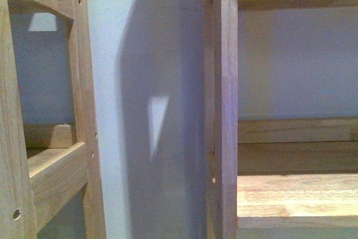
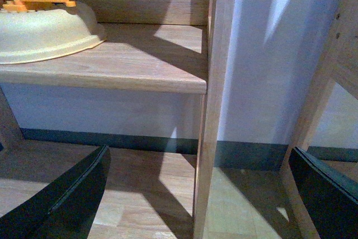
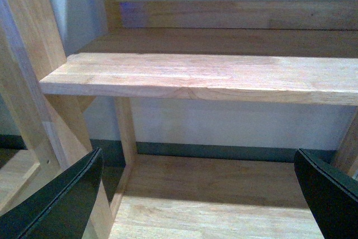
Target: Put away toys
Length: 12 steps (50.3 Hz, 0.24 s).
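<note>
Between pale wall (image 1: 140, 82) and wooden shelves (image 3: 196, 74), both arms' fingers (image 2: 61, 200) (image 3: 56, 200) are spread, grasping nothing.

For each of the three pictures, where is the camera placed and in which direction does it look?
Front view: on the robot's body, facing the wall between two wooden shelf units; no arm shows.
Left wrist view: on the left arm, facing a shelf board bearing a cream tray; both dark fingers show, spread apart.
Right wrist view: on the right arm, facing a bare shelf; fingers spread.
Both wrist views share the green skirting.
</note>
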Motion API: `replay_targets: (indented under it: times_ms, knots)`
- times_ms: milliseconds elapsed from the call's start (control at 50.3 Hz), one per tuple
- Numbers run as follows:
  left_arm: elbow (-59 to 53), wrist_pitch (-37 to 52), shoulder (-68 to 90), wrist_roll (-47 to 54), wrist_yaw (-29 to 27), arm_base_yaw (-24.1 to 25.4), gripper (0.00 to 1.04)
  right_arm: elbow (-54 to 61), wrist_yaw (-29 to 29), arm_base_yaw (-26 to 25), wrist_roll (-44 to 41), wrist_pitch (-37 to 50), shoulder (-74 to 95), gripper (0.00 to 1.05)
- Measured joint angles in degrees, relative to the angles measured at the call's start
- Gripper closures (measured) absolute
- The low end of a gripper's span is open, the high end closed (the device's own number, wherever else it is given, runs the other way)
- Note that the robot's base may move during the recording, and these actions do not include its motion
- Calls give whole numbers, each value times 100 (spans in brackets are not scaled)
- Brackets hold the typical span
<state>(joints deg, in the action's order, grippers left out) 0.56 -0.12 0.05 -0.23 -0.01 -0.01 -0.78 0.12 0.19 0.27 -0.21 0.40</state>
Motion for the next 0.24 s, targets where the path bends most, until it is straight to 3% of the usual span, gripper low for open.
replay_targets:
  times_ms: [239]
  knots:
    - [0,0,0,0,0,0,6,0,0,0,-2,0,0,0]
